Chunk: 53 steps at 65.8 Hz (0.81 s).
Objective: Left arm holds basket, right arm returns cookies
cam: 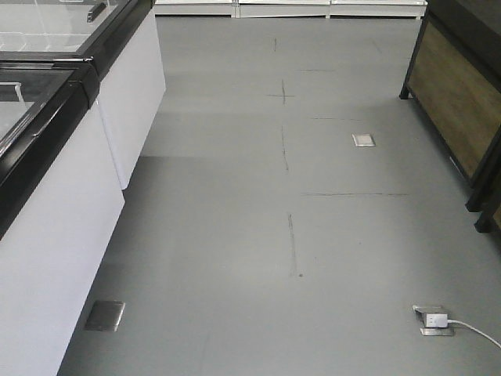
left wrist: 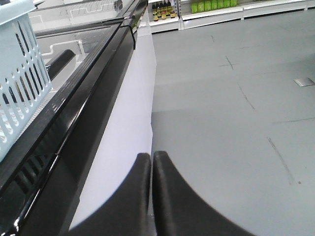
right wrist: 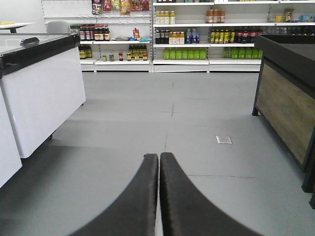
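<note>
Left gripper (left wrist: 151,157): black curved fingers pressed tip to tip with nothing between them. It hangs beside the white side wall of a long chest freezer with a black rim (left wrist: 74,123). The pale light-blue slotted plastic basket (left wrist: 19,73) sits on top of that freezer. In the left wrist view it is up and left of the gripper, well apart and not touched.

Right gripper (right wrist: 159,157): fingers also clamped together and empty, over the bare grey floor (right wrist: 123,123). It points toward white store shelves stocked with bottles (right wrist: 197,24). A dark wood-panelled display counter (right wrist: 285,108) stands off to its right.
</note>
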Available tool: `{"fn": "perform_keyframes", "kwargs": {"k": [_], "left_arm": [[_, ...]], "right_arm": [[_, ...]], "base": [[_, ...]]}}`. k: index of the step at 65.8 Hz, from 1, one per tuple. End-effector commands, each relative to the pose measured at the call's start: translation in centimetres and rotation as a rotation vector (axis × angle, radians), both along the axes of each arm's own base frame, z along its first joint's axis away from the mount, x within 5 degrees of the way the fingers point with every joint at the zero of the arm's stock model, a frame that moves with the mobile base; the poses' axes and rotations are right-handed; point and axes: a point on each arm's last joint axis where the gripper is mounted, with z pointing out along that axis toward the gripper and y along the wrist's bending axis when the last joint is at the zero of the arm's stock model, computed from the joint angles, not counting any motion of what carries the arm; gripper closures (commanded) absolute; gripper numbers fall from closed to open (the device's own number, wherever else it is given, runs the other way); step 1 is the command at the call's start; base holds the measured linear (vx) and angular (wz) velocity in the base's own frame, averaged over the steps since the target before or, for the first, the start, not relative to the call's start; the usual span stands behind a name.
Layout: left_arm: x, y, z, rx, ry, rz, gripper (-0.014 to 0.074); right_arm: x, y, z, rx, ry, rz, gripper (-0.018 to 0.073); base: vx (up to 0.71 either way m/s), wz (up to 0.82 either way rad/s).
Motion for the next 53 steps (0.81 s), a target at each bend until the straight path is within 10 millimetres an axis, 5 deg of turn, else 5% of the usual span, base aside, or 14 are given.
{"fn": "perform_keyframes", "kwargs": {"k": [1,25,37,53], "left_arm": [[0.1,-0.1,0.4,0.008,-0.101,-0.017,0.0603],[0.0,-0.6,3.5,-0.035,-0.426,-0.065,0.0603],[-0.4,-0.8,5.0,0.084,-0.582,-0.085,0.0603],[-0.8,-0.4,7.0,-0.148,-0.599,-0.059,0.0603]], "right_arm": [[-0.1,0.0,0.8,0.008,-0.086,-0.002,0.0568],[-0.1,0.0,0.8,0.008,-0.086,-0.002,0.0568],[-0.1,0.0,0.8,0.008,-0.086,-0.002,0.0568],[-0.1,0.0,0.8,0.008,-0.086,-0.002,0.0568]], "base": [[0.0,0.0],[0.0,0.0],[0.0,0.0],[0.0,0.0]]}}
